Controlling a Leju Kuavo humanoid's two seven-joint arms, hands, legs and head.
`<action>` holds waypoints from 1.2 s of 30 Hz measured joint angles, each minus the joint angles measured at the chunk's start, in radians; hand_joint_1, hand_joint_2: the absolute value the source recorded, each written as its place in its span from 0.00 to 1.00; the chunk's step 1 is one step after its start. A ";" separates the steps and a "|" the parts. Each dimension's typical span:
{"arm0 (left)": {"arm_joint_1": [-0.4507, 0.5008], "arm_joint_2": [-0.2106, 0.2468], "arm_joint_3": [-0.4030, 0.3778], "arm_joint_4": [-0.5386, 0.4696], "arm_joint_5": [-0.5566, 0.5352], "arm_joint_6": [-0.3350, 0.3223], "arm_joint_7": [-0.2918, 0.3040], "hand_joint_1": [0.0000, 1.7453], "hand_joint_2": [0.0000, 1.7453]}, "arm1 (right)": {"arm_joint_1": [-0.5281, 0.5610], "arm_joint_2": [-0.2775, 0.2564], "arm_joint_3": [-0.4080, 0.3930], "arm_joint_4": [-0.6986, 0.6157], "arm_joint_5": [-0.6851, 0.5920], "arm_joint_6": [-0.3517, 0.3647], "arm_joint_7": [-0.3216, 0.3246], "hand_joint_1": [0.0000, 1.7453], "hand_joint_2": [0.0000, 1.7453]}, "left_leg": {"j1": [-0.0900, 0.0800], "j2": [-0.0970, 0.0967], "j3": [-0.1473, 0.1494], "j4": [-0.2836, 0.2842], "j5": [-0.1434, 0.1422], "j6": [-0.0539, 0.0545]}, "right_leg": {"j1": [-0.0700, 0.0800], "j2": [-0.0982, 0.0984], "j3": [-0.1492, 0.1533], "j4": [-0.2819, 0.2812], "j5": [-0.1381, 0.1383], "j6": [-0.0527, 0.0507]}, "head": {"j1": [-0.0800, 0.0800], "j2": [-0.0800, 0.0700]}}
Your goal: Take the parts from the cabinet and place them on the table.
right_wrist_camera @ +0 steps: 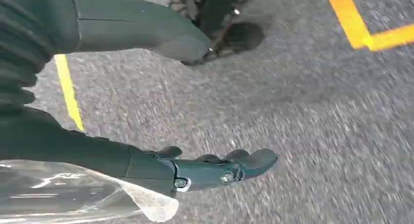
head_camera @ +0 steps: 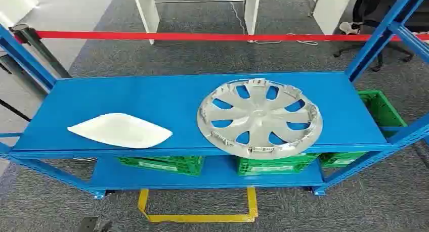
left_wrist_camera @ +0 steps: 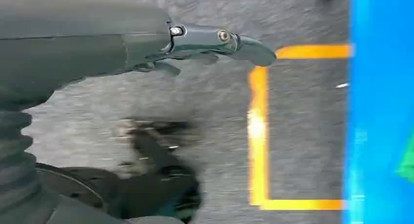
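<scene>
Both hands hang over grey carpet, well short of the shelf point(head_camera: 152, 93). The left hand point(left_wrist_camera: 146, 43) holds nothing, fingers stretched out. The right hand point(right_wrist_camera: 161, 170) is also empty, fingers extended. On the shelf lie a silver wheel cover point(head_camera: 259, 117) and, left of it, a white panel point(head_camera: 121, 130).

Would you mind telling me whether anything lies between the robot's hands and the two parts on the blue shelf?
Nothing visible does. The hubcap and white part lie open on the top shelf, facing the robot. The left robot hand and right robot hand hang over the floor.
</scene>
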 joint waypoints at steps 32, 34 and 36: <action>0.193 -0.171 -0.337 -1.168 -0.676 0.719 -0.235 0.00 1.00 | -0.054 0.055 -0.409 0.057 0.449 -0.191 -0.055 0.00 1.00 | 0.000 0.005 -0.002 0.005 0.000 0.002 | 0.000 0.005 0.011 0.000 0.003 0.004 | 0.000 0.000; 0.194 -0.165 -0.371 -1.171 -0.708 0.723 -0.225 0.00 1.00 | -0.056 0.055 -0.413 0.059 0.454 -0.187 -0.054 0.00 1.00 | 0.000 0.005 -0.002 0.005 0.000 0.002 | 0.000 0.006 0.010 0.000 0.003 0.004 | 0.000 0.000; 0.195 -0.158 -0.391 -1.171 -0.715 0.726 -0.222 0.00 1.00 | -0.059 0.055 -0.418 0.061 0.455 -0.187 -0.053 0.00 1.00 | 0.000 0.005 -0.002 0.005 0.000 0.002 | 0.000 0.005 0.010 0.000 0.003 0.004 | 0.000 0.000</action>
